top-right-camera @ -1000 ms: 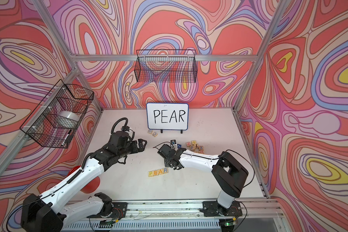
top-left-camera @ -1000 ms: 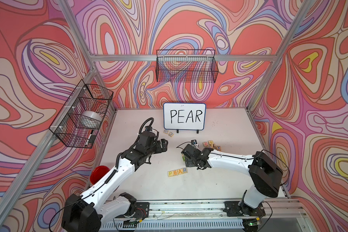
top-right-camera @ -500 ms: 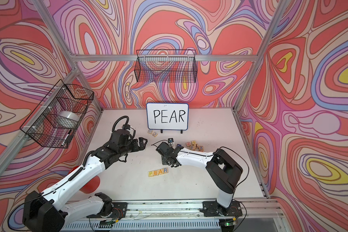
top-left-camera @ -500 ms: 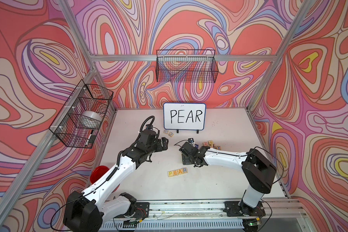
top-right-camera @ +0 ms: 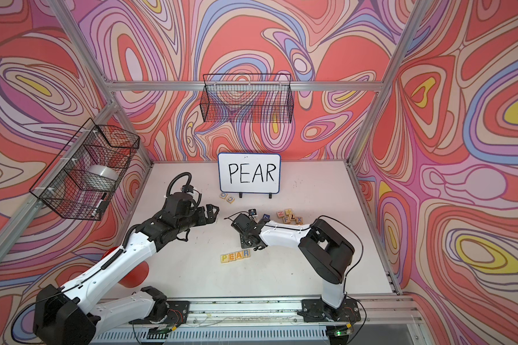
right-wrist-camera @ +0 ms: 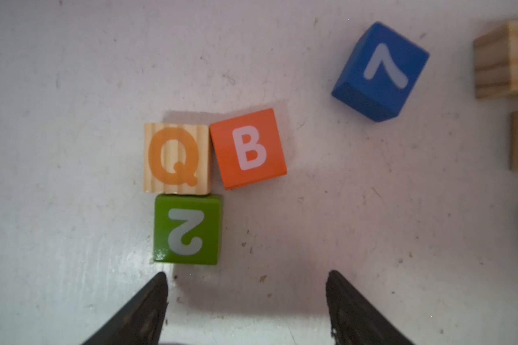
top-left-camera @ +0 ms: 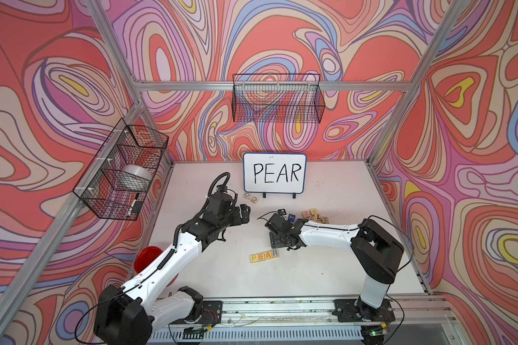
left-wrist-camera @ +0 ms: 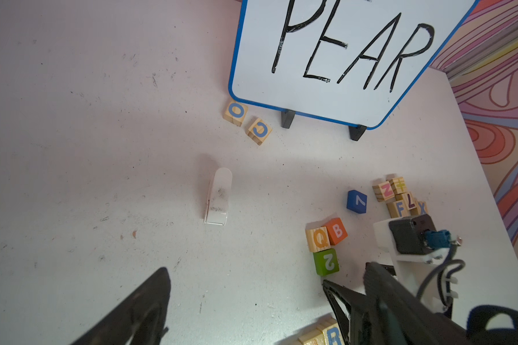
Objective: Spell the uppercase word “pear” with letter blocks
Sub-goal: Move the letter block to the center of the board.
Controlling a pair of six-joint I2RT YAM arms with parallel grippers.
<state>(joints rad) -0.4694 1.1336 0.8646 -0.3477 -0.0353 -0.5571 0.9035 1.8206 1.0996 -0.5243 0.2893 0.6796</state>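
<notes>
White table (top-left-camera: 326, 268) holds everything. L arm reaches toward the whiteboard (top-left-camera: 274, 176), left gripper (top-left-camera: 242, 214) spread wide, empty. R arm folds low, elbow up, right gripper (right-wrist-camera: 245, 298) pointing down w/ jaws apart, nothing betw them, just short of green 2 cube (right-wrist-camera: 188, 229). Letter blocks (top-left-camera: 264, 256) sit in a touching row reading PEAR, well in front of whiteboard.

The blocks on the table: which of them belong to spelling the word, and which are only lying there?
Belong to the job:
- P, E, A, R blocks, side by side in a row
- whiteboard reading PEAR, the model word

Just lying about:
- Q block, orange B block, green 2 block
- blue 7 block
- O block and C block
- Z, F, L, X cluster
</notes>
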